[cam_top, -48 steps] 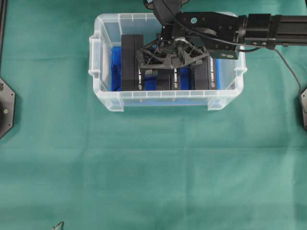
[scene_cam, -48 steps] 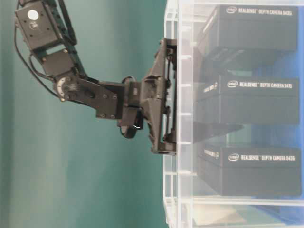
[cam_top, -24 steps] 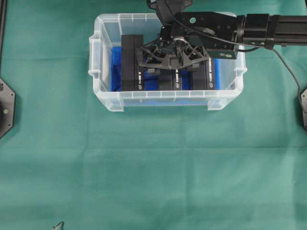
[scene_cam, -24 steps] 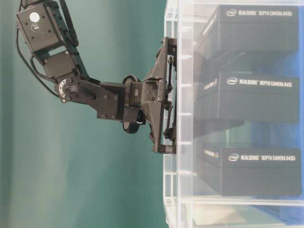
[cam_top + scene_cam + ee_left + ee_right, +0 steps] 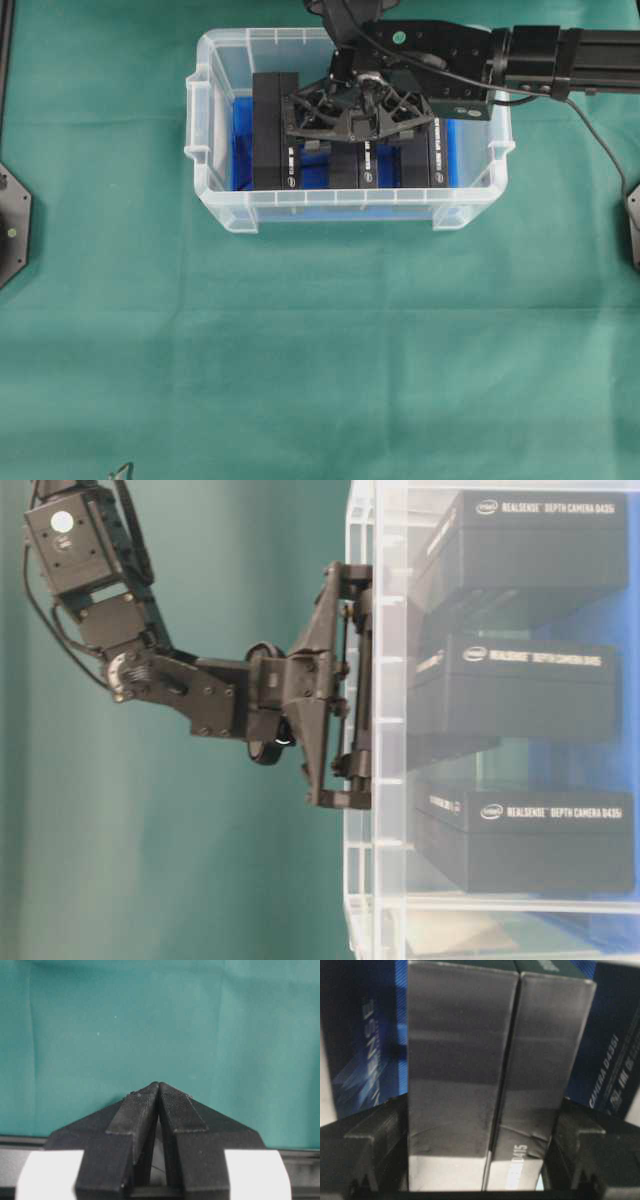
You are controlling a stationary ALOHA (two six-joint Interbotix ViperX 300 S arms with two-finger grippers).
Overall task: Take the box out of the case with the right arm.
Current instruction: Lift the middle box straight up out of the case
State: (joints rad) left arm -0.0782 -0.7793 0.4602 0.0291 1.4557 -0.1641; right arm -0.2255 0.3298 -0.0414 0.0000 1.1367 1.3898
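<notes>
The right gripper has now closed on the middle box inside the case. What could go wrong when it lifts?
1. The right gripper holds the middle box, with a seam running down it between the jaws; it might open or slip.
2. Two more boxes stand close on either side, the left box and the right box; the wide jaws could drag one.
3. The case is light plastic and unheld; it may shift on the cloth.
</notes>
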